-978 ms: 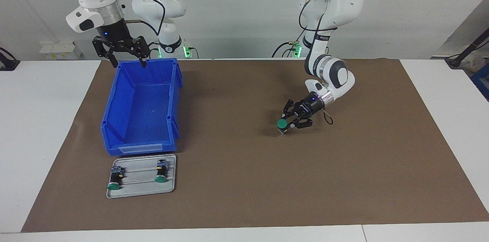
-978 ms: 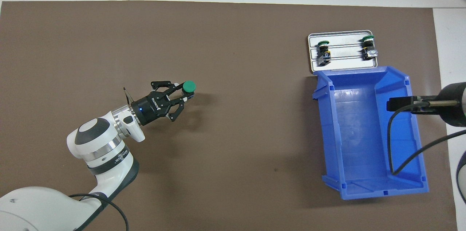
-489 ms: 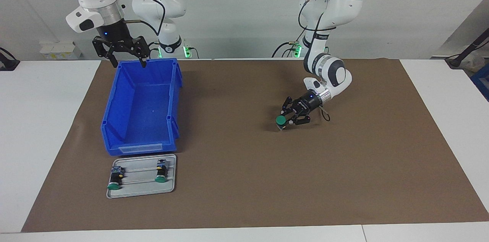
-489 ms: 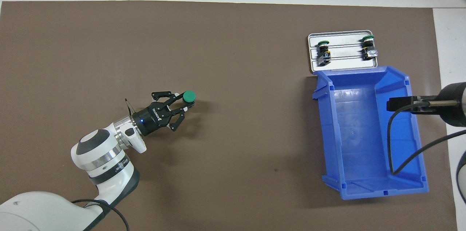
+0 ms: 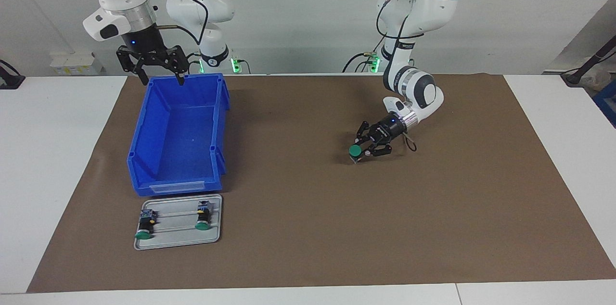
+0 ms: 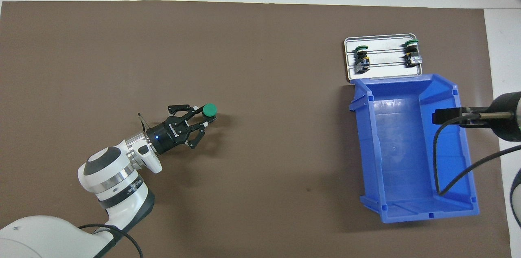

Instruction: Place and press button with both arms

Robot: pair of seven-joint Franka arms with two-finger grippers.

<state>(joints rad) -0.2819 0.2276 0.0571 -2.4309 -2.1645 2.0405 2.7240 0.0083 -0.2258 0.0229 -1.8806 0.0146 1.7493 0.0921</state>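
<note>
My left gripper (image 5: 362,153) is low over the middle of the brown mat (image 5: 308,228), shut on the body of a green-capped button (image 5: 355,150). The button stands cap up, and its base is at or just above the mat. In the overhead view the same gripper (image 6: 202,118) holds the button (image 6: 209,109). My right gripper (image 5: 162,78) waits open and empty above the blue bin. Two more green buttons (image 5: 143,228) (image 5: 202,221) lie on a small metal tray (image 5: 178,240).
The blue bin (image 5: 178,136) is empty and stands toward the right arm's end of the table. The tray sits right against the bin's end farther from the robots. White tabletop borders the mat.
My left gripper has drawn the button a little toward the robots and lowered it to the mat. The right arm has not moved.
</note>
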